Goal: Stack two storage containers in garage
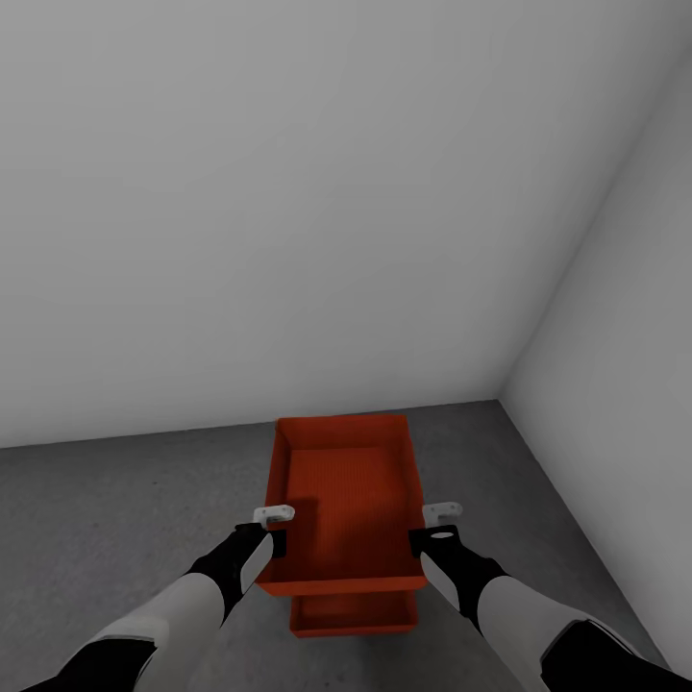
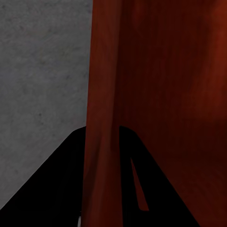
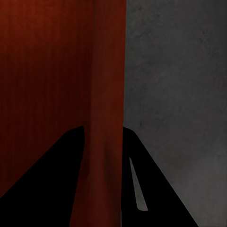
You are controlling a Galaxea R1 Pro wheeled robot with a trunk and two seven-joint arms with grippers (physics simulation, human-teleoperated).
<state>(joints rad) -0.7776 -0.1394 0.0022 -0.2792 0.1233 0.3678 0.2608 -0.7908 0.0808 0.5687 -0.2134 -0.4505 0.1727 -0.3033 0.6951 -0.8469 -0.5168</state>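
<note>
In the head view, one orange-red storage container (image 1: pixel 346 500) is held level between my two arms over the dark grey garage floor (image 1: pixel 115 519). My left gripper (image 1: pixel 276 527) is shut on its left wall and my right gripper (image 1: pixel 434 527) on its right wall. The second storage container (image 1: pixel 354 615) lies on the floor beneath it, only its near end showing; I cannot tell if the two touch. In the left wrist view the thin red wall (image 2: pixel 101 94) runs between the black fingers (image 2: pixel 71 161). The right wrist view shows the opposite wall (image 3: pixel 106 94) pinched between fingers (image 3: pixel 66 161).
A plain pale grey wall (image 1: pixel 288 240) stands straight ahead. It meets a second wall (image 1: pixel 625 384) at a corner on the right. Bare floor lies to the left of the containers and in a narrower strip to their right.
</note>
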